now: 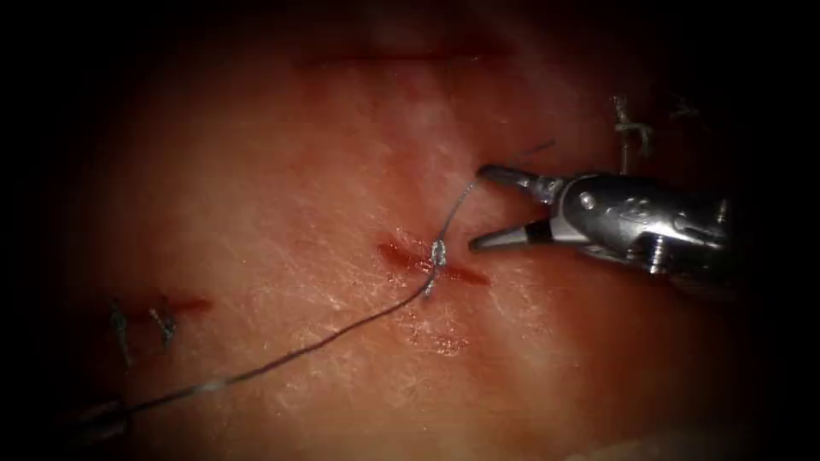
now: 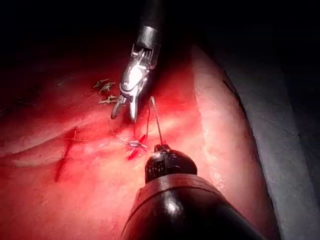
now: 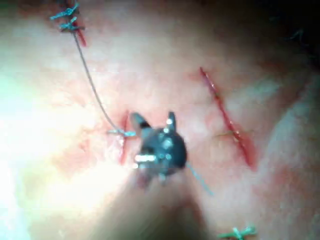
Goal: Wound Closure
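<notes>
The tissue (image 1: 282,188) has a short cut (image 1: 401,256) at its middle, wet with red fluid. A thread knot (image 1: 437,253) sits on that cut. One strand of thread (image 1: 299,350) runs slack from the knot to the lower left and ends at my left tool (image 1: 101,422), which is shut on it. The other strand rises past the upper jaw of my right tool (image 1: 481,210), just right of the cut. Its jaws are open and hold nothing, with the strand by the upper one's tip. From the left wrist view, the right tool (image 2: 123,113) hangs open over the knot (image 2: 135,145).
A second cut (image 1: 401,58) lies farther back. A stitched cut (image 1: 162,309) with cut thread ends lies at the left, and more tied stitches (image 1: 632,130) sit behind the right tool. The tissue's edge (image 2: 220,125) meets the grey bench (image 2: 285,130).
</notes>
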Motion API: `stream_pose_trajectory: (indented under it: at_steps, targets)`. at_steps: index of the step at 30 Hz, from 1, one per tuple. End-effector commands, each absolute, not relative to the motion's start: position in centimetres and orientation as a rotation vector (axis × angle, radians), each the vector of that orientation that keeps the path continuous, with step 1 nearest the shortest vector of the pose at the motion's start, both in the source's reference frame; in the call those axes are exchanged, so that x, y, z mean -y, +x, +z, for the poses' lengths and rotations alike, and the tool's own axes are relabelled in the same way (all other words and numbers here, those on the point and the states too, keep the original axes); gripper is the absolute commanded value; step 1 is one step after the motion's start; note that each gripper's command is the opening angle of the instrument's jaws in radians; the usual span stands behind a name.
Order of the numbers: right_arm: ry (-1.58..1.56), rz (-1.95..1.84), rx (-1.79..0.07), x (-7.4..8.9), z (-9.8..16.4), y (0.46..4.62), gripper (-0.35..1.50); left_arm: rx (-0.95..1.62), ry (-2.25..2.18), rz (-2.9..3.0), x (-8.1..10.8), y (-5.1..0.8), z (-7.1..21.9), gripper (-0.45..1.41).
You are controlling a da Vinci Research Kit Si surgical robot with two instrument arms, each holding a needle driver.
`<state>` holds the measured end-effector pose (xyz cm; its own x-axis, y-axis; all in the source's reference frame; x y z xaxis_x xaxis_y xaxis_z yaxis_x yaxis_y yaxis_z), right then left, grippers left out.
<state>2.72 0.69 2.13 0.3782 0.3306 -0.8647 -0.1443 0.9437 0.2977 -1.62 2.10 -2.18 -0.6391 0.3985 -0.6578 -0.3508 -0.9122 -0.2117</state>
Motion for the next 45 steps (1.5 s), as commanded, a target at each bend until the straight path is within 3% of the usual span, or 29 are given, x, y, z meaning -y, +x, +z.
stream_pose_trajectory:
  at_steps: [1,14,23,34,45]
  targets:
    - [0.173,0.304,-1.156,-0.7,2.2,2.94,1.25,0.094,-1.031,2.518,-2.1,-1.67,-2.1,-0.45]
    - [0.158,0.284,-1.171,-0.5,2.4,3.61,1.06,0.132,-1.058,2.533,-2.6,-1.91,-1.9,-0.45]
    - [0.162,0.278,-1.188,-0.4,2.3,3.66,1.01,0.178,-1.094,2.526,-3.2,-2.15,-1.4,-0.45]
    - [0.157,0.281,-1.225,-0.3,2.3,3.56,0.98,0.279,-1.063,2.611,-3.5,-2.64,-0.4,-0.45]
    - [0.134,0.302,-1.267,-0.3,2.1,3.14,0.91,0.346,-0.989,2.655,-3.5,-2.81,0.3,-0.45]
